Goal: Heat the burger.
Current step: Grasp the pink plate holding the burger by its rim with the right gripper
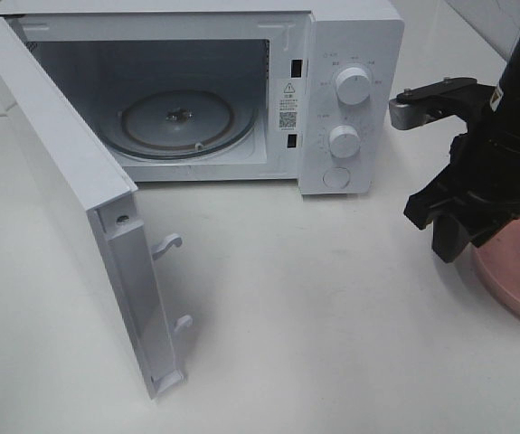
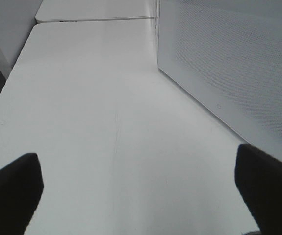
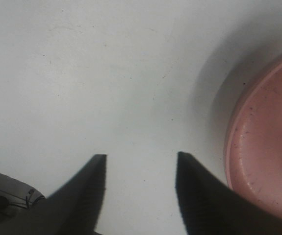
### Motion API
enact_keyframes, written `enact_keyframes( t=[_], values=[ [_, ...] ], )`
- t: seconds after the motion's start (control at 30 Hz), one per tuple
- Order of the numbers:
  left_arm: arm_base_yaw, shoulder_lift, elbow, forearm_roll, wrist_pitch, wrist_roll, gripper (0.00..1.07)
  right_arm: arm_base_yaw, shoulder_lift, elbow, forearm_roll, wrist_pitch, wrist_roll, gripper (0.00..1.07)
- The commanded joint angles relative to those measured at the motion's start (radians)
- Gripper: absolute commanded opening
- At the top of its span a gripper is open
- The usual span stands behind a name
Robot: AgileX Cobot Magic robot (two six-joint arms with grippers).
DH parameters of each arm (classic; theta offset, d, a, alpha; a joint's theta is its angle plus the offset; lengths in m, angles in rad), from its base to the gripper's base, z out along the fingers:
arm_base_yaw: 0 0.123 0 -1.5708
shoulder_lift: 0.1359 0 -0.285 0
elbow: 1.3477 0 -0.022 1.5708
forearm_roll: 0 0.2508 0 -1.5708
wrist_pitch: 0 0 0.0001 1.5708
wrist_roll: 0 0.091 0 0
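Observation:
The burger is barely in view, on the pink plate at the right edge of the high view. My right gripper (image 1: 449, 244) hangs at the right of the table, just left of the pink plate (image 1: 513, 280), pointing down. In the right wrist view its two dark fingers (image 3: 94, 191) stand apart over bare white table with nothing between them, and the pink plate (image 3: 263, 147) lies close beside one finger. The right gripper (image 3: 141, 155) is open. The left gripper (image 2: 136, 154) is open wide over bare table; only its fingertips (image 2: 13, 186) show, and the high view does not show it.
A white microwave (image 1: 350, 54) stands at the back with its door (image 1: 52, 181) swung fully open toward the front left. Its glass turntable (image 1: 178, 122) carries nothing. The door's outer face (image 2: 229, 63) rises beside the left gripper.

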Motion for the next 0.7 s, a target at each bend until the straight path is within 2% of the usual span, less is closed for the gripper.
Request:
enact_keyframes(
  t=[0.03, 0.07, 0.1, 0.2, 0.37, 0.7],
  values=[
    [-0.002, -0.022, 0.003, -0.005, -0.016, -0.002, 1.00, -0.006, -0.008, -0.007, -0.016, 0.013, 0.010, 0.70],
    [-0.002, -0.022, 0.003, -0.005, -0.016, -0.002, 1.00, -0.006, -0.008, -0.007, -0.036, 0.012, 0.011, 0.91],
    [-0.002, -0.022, 0.003, -0.005, -0.016, -0.002, 1.00, -0.006, -0.008, -0.007, -0.052, 0.012, 0.013, 1.03],
    [-0.002, -0.022, 0.003, -0.005, -0.016, -0.002, 1.00, -0.006, -0.008, -0.007, -0.056, 0.012, 0.013, 1.03],
    [-0.002, -0.022, 0.003, -0.005, -0.016, -0.002, 1.00, -0.082, -0.005, -0.007, -0.055, 0.023, 0.047, 1.01],
    [-0.002, -0.022, 0.003, -0.005, -0.016, -0.002, 1.00, -0.176, 0.037, -0.007, -0.063, -0.031, 0.096, 0.99]
  ],
)
